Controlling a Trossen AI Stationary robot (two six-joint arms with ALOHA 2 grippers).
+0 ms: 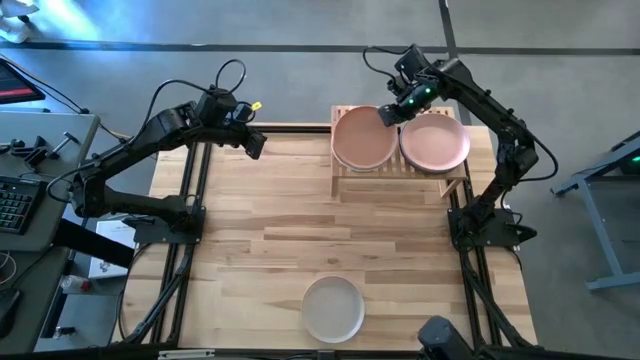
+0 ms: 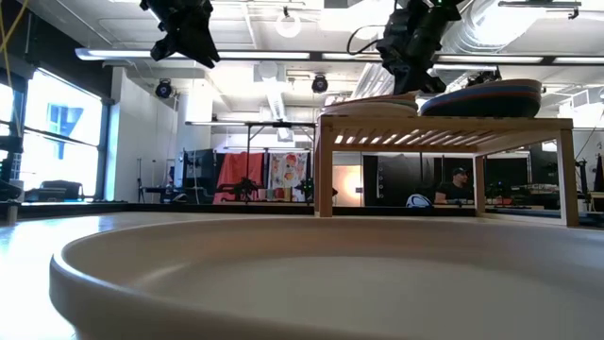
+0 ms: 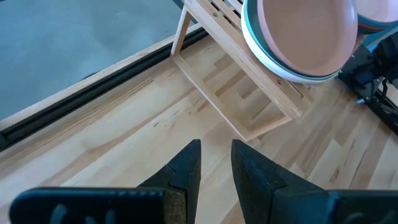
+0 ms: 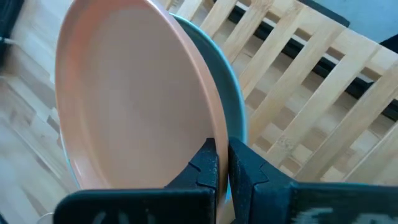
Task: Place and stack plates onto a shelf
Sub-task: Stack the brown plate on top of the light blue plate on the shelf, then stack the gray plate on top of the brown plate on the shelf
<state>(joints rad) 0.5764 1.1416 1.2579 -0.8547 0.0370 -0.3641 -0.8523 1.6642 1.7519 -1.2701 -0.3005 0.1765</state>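
- Your worktop is light plank wood, with a dark arm mounted at each side.
- The shelf, a low slatted light-wood rack, stands at the far edge of the worktop, right of centre. In the low view it is seen level on its legs.
- Two stacks of plates sit side by side on the shelf. The left stack shows a pink plate on top; in the right wrist view a teal rim lies directly under that pink plate. The left wrist view shows a pale rim beneath as well.
- The right stack is topped by a pinkish-terracotta plate; in the low view its lower plates show dark and red-orange edges.
- One cream plate lies alone near the front edge of the worktop, well apart from the shelf.
- Your right hand is at the far right rim of the left stack, its fingers pinching the rim of the pink plate.
- Your left hand hangs above the far-left part of the worktop, near the shelf but apart from it, fingers slightly spread and holding nothing.
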